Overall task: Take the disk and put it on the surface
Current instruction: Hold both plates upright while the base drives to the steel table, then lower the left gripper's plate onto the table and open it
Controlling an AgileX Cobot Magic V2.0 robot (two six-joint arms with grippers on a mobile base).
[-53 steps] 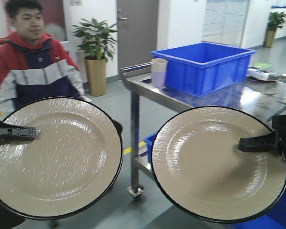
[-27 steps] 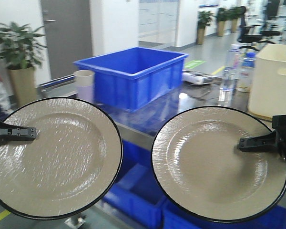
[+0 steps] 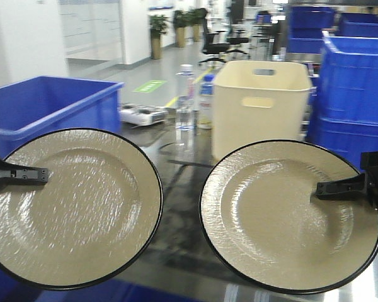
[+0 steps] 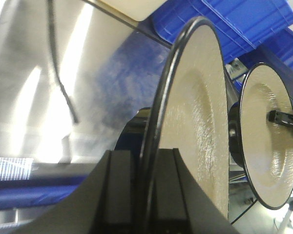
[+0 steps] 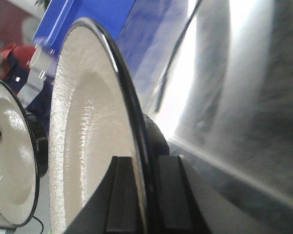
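Currently two beige disks with black rims sit side by side in the front view, each held at its outer edge. The left gripper (image 3: pixel 31 174) is clamped on the left disk (image 3: pixel 72 207); the left wrist view shows its two black fingers (image 4: pixel 119 190) pressed on either side of the rim, which runs edge-on between them. The right gripper (image 3: pixel 334 187) is likewise closed on the right disk (image 3: pixel 290 217), one finger lying across the upper face, and the right wrist view shows the rim pinched between both fingers (image 5: pixel 171 190). The disks are near each other but apart, with a narrow gap between their rims. Behind and beneath them lies the surface (image 3: pixel 183 170), dark and glossy, throwing back bright glare; a black tape line (image 4: pixel 58 73) crosses it. Neither disk appears to rest on it, though the near edge is hidden by the plates. On the surface stand a cream bin (image 3: pixel 261 104), clear bottles (image 3: pixel 186 94) just beside it, and a blue crate (image 3: pixel 50 104) at the left. Stacked blue crates (image 3: pixel 359 82) rise at the right.
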